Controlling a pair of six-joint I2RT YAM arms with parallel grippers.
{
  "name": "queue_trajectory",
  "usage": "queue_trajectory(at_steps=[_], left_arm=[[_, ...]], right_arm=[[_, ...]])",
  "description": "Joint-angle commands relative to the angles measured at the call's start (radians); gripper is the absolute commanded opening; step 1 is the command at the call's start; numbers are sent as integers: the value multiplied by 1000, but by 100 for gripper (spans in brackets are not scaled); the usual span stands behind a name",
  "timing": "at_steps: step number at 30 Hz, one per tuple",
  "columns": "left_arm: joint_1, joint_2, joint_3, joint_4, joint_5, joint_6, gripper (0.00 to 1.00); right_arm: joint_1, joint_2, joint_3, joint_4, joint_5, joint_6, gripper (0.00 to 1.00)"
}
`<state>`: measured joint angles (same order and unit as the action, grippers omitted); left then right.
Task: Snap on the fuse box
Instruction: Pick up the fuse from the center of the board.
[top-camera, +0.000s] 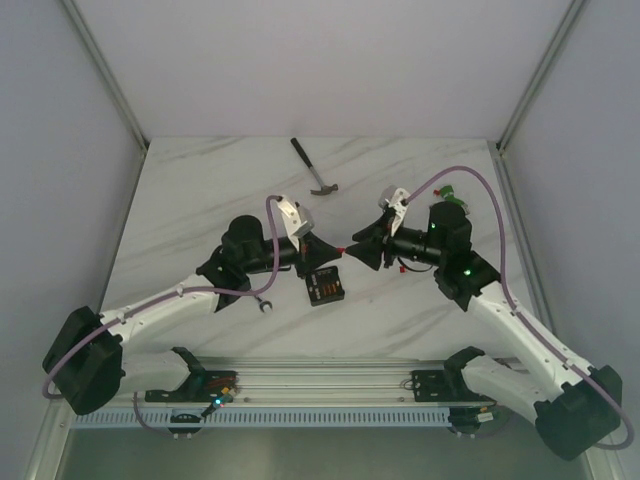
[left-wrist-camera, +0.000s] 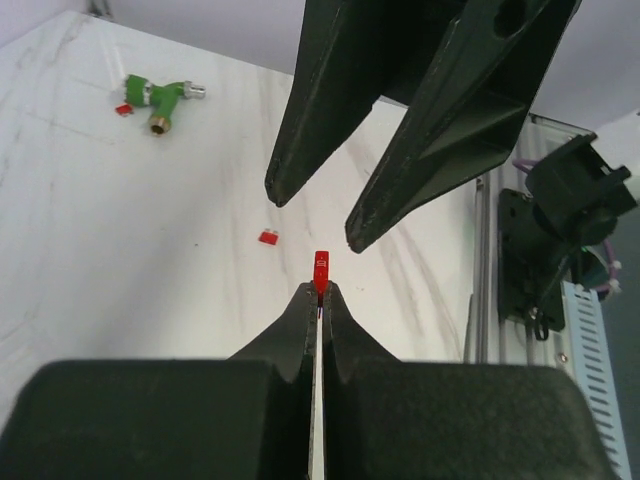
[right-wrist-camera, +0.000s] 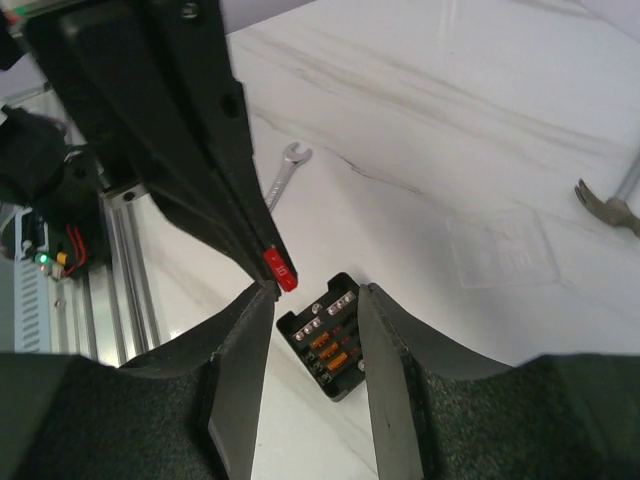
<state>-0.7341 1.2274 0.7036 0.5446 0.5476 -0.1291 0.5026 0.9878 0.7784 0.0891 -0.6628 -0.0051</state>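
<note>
The fuse box (top-camera: 324, 288) is a small square black box lying open on the table, with orange fuses showing in the right wrist view (right-wrist-camera: 330, 336). My left gripper (top-camera: 334, 248) is shut on a tiny red fuse (left-wrist-camera: 320, 272) and holds it in the air above the box. My right gripper (top-camera: 353, 249) faces it tip to tip and is open and empty. In the right wrist view the right gripper (right-wrist-camera: 316, 292) has its jaws either side of the box below, and the red fuse (right-wrist-camera: 280, 269) sits just by its left fingertip.
A hammer (top-camera: 315, 168) lies at the back. A green-and-red connector (left-wrist-camera: 160, 98) and a loose red fuse (left-wrist-camera: 267, 237) lie on the right. A wrench (right-wrist-camera: 280, 182) lies under the left arm. A clear cover (right-wrist-camera: 500, 250) lies flat behind the box. A rail (top-camera: 320, 385) runs along the front edge.
</note>
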Motion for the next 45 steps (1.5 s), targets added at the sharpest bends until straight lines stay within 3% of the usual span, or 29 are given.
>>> queue_trajectory(at_steps=[1, 27, 31, 36, 38, 41, 45], left_arm=[[4, -2, 39, -32, 115, 44, 0], [2, 50, 58, 61, 246, -35, 0], [2, 53, 61, 64, 253, -38, 0], [2, 62, 63, 68, 260, -42, 0], [2, 64, 64, 69, 256, -44, 0], [2, 62, 63, 53, 219, -41, 5], [3, 44, 38, 21, 80, -55, 36]], right_arm=[[-9, -41, 18, -38, -135, -108, 45], [-7, -10, 44, -115, -287, -223, 24], [-8, -5, 48, -121, -298, -231, 18], [-8, -1, 51, -129, -318, -239, 0], [-7, 1, 53, -136, -323, -246, 0], [-9, 0, 53, -137, -296, -242, 0], [-9, 6, 59, -138, -178, -199, 0]])
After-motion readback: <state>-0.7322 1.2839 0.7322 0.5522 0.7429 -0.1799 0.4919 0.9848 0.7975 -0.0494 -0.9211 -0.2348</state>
